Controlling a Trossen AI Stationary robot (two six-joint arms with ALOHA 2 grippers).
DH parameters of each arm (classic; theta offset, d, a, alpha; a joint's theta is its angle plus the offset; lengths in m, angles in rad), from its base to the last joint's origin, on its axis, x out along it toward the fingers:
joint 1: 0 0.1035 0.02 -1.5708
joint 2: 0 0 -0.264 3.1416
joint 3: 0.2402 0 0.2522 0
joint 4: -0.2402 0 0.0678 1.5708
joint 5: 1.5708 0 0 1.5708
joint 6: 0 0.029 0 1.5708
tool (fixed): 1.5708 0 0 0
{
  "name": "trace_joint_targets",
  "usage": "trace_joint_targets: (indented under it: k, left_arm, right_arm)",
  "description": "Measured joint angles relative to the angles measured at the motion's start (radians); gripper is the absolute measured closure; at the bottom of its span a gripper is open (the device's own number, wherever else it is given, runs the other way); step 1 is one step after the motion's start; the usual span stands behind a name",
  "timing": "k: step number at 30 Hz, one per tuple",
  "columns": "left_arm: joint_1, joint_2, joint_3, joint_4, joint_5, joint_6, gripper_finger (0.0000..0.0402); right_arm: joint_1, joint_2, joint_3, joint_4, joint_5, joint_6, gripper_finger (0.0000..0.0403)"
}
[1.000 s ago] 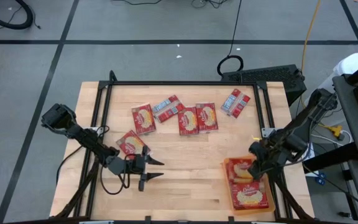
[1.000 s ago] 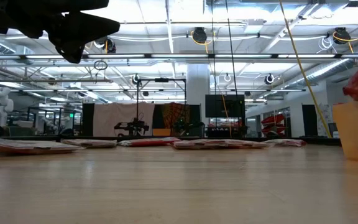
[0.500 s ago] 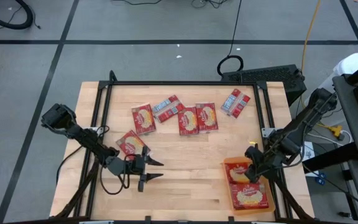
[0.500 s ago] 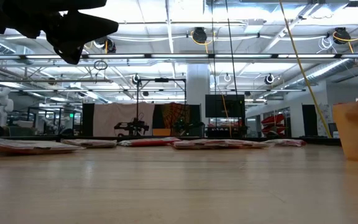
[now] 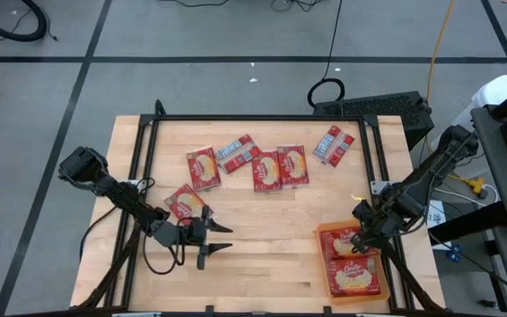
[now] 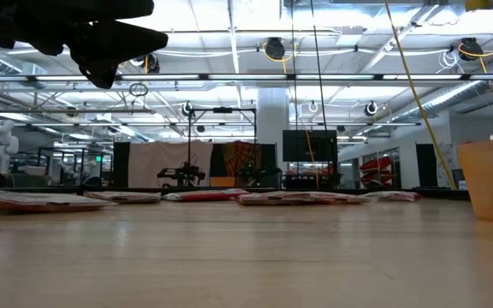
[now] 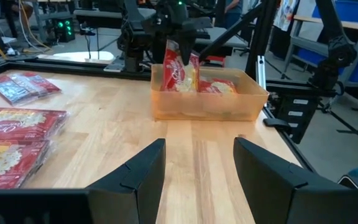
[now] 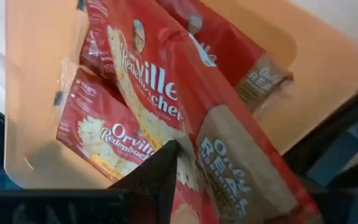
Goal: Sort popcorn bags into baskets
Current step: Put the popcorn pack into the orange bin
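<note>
An orange basket [image 5: 321, 255] stands at the table's near right. My right gripper [image 5: 359, 240] hangs over its far end, open and pointing steeply down. A red popcorn bag [image 7: 179, 70] stands tilted in the basket, its upper end between the fingers. Two other bags lie in the basket, one of them [image 8: 98, 140] flat on the bottom. Several popcorn bags [image 5: 267, 169] lie flat along the far half of the table, and one [image 5: 183, 202] lies near the left. My left gripper [image 5: 221, 239] waits open and level beside that one, with nothing between its fingers. My right gripper comes from above with a finger [image 8: 157, 177] on either side of the standing bag's upper end [image 8: 241, 180]. I cannot tell whether the fingers touch it. The bag leans with its lower end down in the basket, on the bags lying there.
A black frame [image 5: 262, 119] runs round the tabletop. Bare wood [image 5: 271, 229] lies between the two grippers and along the near edge. In the low view the basket's wall [image 6: 490, 180] stands at the right.
My right gripper has gone down toward the basket with the red bag and tipped a little. The bag, held above the basket's rim before, has sunk into the basket and stands tilted there.
</note>
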Motion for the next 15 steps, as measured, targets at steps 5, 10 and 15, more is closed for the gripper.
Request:
trace_joint_targets:
  k: [5,10,15]
  left_arm:
    - [-0.003,0.000,0.000,0.000,0.000,-0.022,0.0210]
    - [-0.010,0.000,0.000,0.000,0.000,-0.025,0.0210]
    - [0.000,0.000,0.000,0.005,0.000,-0.018,0.0210]
  right_arm:
    - [-0.015,-0.025,0.000,0.013,0.050,0.000,0.0278]
    - [-0.040,-0.028,0.000,0.013,0.054,-0.048,0.0278]
    - [-0.091,-0.028,0.000,-0.039,0.047,-0.087,0.0277]
